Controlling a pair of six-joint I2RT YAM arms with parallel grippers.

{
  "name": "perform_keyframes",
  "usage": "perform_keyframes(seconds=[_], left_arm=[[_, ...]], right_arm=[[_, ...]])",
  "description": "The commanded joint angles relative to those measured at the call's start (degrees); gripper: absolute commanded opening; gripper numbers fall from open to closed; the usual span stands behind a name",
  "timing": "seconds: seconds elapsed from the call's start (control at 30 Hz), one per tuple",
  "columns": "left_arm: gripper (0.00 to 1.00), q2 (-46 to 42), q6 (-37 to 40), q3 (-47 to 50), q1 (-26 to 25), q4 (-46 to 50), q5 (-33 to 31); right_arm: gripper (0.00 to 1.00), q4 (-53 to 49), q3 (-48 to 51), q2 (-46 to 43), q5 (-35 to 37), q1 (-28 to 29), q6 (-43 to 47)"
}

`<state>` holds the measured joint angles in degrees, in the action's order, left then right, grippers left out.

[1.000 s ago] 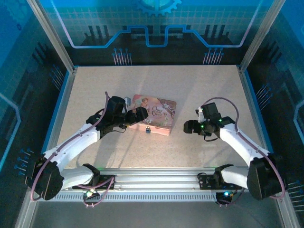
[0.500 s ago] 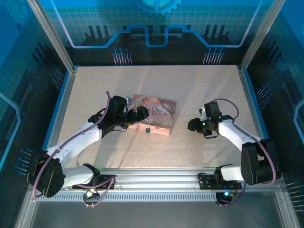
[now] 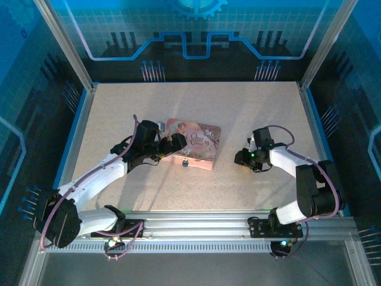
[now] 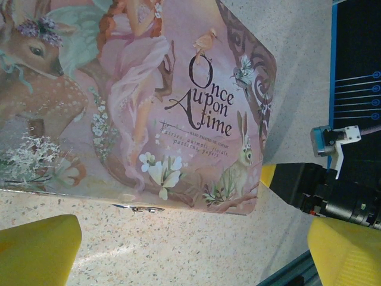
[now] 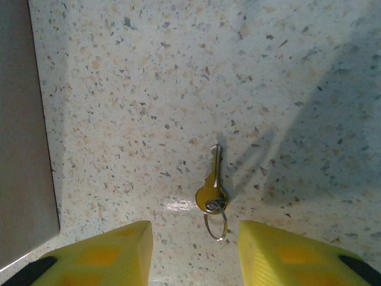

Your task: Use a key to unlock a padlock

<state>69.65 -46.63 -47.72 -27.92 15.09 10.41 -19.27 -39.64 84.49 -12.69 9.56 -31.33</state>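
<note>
The key, small and brass-coloured with a thin wire ring, lies flat on the speckled table. It sits just ahead of the gap between my right gripper's yellow fingertips, untouched. My right gripper is low over the table, its jaws apart. The padlock is a tiny dark shape at the near edge of the pink illustrated box. My left gripper stands wide open at the box's left end, holding nothing.
The pink box lies mid-table, with a small metal fitting at its near edge. The right arm's black gripper body shows past the box corner. A grey flat surface borders the right wrist view. Blue-edged walls ring the table.
The right arm has folded in and its gripper has dropped toward the table by the key, its jaws narrowing. The left arm and the box have stayed put.
</note>
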Motion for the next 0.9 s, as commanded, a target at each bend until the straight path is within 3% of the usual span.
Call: perform_keyframes(seconds=[0.0,0.5,0.87], left_arm=[[0.99,-1.6,-0.6,0.7,-0.4,0.5,0.8],[0.99,-1.7,-0.7,0.7,-0.4,0.8,0.7],[0.99,-1.6,0.0,0.2,-0.4,1.9,0.3]], right_arm=[[0.41,0.9,-1.5,0.8,-1.2,-0.6,-0.7],[0.33,0.9,-2.9,4.5,-0.3,-0.3,-0.8],[0.16,0.4,-3.7,5.3,0.6,0.0,-0.4]])
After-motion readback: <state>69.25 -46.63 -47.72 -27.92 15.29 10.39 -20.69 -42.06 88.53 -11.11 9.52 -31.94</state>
